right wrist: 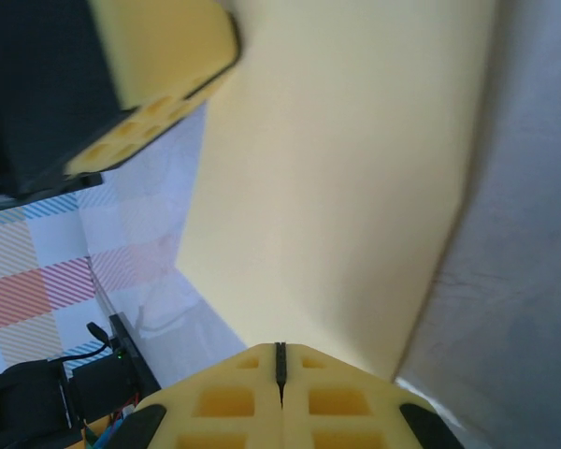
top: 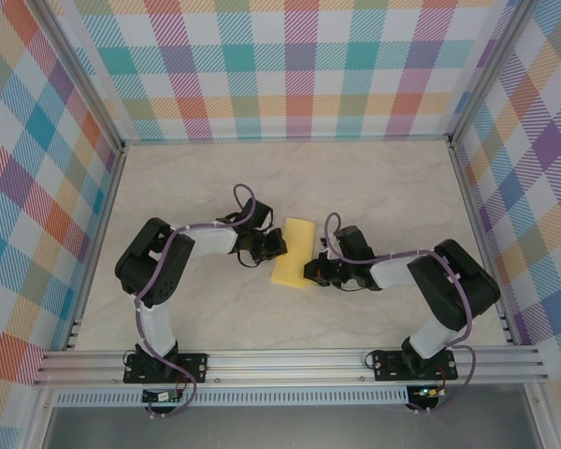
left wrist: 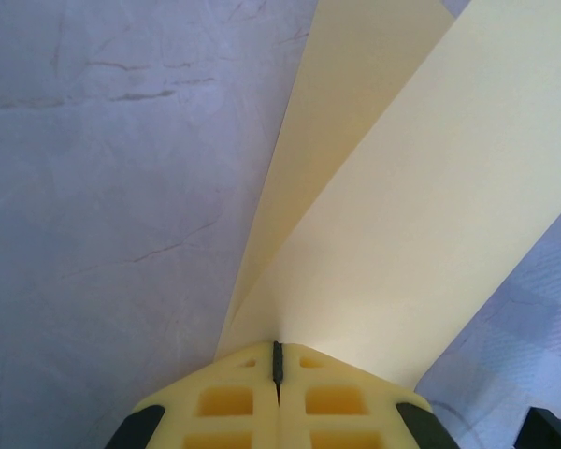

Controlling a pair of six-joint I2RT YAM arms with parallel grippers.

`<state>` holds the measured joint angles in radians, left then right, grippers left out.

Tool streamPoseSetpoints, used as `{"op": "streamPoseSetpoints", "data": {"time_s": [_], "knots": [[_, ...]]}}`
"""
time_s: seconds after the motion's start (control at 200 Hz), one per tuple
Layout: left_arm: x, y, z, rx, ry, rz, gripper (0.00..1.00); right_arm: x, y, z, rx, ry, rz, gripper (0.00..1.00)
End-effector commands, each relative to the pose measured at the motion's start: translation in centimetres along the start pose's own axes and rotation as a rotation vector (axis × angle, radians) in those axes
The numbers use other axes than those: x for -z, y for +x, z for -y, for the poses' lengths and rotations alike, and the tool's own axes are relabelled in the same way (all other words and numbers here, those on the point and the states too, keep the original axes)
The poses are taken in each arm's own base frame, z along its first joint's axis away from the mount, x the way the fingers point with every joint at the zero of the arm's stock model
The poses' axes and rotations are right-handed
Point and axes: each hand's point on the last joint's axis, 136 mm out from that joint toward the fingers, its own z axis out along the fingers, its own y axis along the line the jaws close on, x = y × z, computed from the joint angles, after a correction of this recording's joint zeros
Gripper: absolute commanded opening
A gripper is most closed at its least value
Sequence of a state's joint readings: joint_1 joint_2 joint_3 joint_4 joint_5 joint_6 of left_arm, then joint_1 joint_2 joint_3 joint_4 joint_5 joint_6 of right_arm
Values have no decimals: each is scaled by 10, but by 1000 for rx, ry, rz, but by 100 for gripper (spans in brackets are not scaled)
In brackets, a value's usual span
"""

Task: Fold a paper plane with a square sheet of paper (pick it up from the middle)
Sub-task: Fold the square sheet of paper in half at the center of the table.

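Note:
The square sheet of paper (top: 295, 251) is yellow and doubled over into a long strip, lying on the middle of the table between both arms. My left gripper (top: 277, 248) is shut on its left edge. In the left wrist view two layers of the sheet (left wrist: 402, 234) fan out from the closed left gripper (left wrist: 278, 358). My right gripper (top: 312, 272) is shut on the near right end. From the right gripper (right wrist: 280, 360) the sheet (right wrist: 346, 168) stretches away, and a left gripper's finger (right wrist: 159, 75) shows at the top left.
The tabletop (top: 383, 187) is pale marble, walled by plaid panels (top: 290, 65) at the back and both sides. An aluminium rail (top: 290, 363) with both arm bases runs along the near edge.

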<state>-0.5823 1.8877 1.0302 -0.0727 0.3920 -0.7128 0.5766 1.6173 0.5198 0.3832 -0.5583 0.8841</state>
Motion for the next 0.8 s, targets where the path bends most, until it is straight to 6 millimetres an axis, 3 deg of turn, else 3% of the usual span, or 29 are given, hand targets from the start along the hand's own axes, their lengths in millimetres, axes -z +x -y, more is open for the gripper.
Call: {"op": "streamPoseSetpoints", "data": {"time_s": [0.0, 0.41, 0.685, 0.795], "knots": [[-11, 24, -30, 19, -97, -65, 0, -1, 7, -6, 22, -5, -24, 5], [-10, 24, -30, 15, -97, -66, 0, -12, 25, 35, -31, 111, -70, 5], [-9, 24, -30, 17, -97, -66, 0, 0, 18, 0, 36, 34, -47, 5], [-10, 25, -30, 16, -96, -67, 0, -1, 19, -3, 48, 2, -52, 5]]}}
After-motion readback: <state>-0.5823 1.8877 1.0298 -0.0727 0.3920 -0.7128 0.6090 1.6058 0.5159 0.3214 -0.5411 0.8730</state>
